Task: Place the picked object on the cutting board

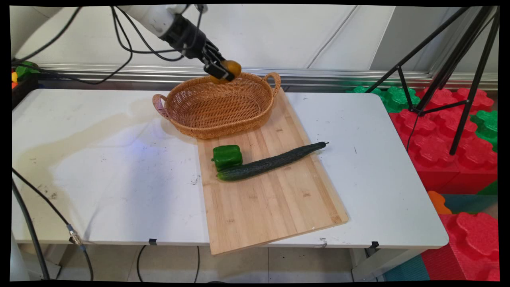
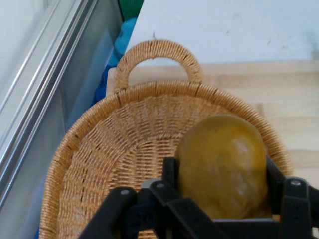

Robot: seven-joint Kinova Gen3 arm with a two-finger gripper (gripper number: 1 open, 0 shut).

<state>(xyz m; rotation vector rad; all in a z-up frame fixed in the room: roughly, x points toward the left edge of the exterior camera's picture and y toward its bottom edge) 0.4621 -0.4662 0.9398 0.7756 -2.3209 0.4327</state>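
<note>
**Hanging over the basket's far rim with a yellow-brown fruit in the jaws**

Spreading out below the gripper is the white table (image 1: pixel 119 167), the biggest thing here, running away from the tool to the left, right and near side. Next in size, the bamboo cutting board (image 1: pixel 275 203) lies below and on the near side of the gripper, angled across the table with its near corner poking past the table's front edge. Then the wicker basket (image 1: pixel 217 105), directly under the tool, oval, two loop handles, its right end resting on the board's far end. In the hand view the basket's woven wall (image 2: pixel 99 164) and one handle fill the picture beneath the fingers.

Well clear of the gripper, toward the near side, a long dark cucumber (image 1: pixel 271 161) lies slantwise on the board. Just at its left end, touching or nearly so, sits a small green bell pepper (image 1: pixel 227 156).

And up top, the gripper (image 1: pixel 223 71) itself: black fingers clamped on a round yellow-brown fruit (image 1: pixel 230 68), held in the air above the basket's far rim. In the hand view the fruit (image 2: pixel 224 164) sits squarely between the two fingers, one pad (image 2: pixel 172 174) pressed to its left flank, the other to its right. It's not touching the wicker.
</note>
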